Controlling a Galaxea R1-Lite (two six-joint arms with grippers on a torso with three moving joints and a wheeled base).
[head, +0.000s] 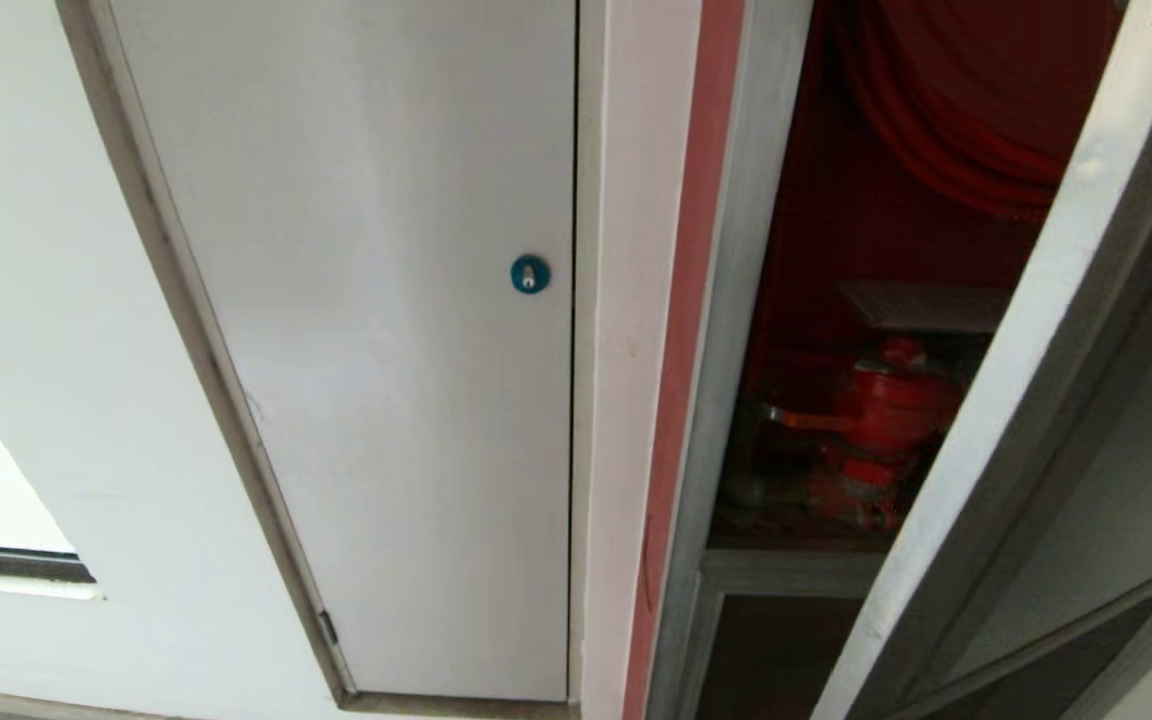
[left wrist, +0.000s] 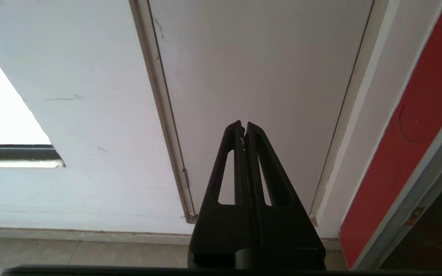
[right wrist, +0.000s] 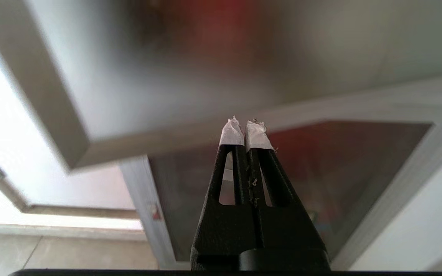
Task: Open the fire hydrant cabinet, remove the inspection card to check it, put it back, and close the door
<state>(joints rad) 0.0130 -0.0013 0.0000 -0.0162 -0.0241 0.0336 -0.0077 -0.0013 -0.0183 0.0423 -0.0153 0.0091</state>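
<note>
The inspection card point(head: 926, 305) lies flat inside the fire hydrant cabinet point(head: 736, 300), a pale slab perched just above the red valve point(head: 886, 410) and below the red hose reel point(head: 966, 130); in the head view it sits at about three o'clock from centre, its long axis running roughly nine to three. The door point(head: 1016, 400) stands ajar, its silver edge slanting from one o'clock down to seven o'clock across the opening and covering the card's right end. Neither arm shows in the head view. The right gripper point(right wrist: 246, 132), its taped tips pressed together on nothing, points at the door's lower frame and the lower dark glass panel point(right wrist: 282, 184), so it looks the nearer one to the card. The left gripper point(left wrist: 244, 128), likewise pinched closed and empty, faces the plain white door point(head: 386, 350). My judgement: the reach must go up and in past the door edge, toward the card's near long side.
</note>
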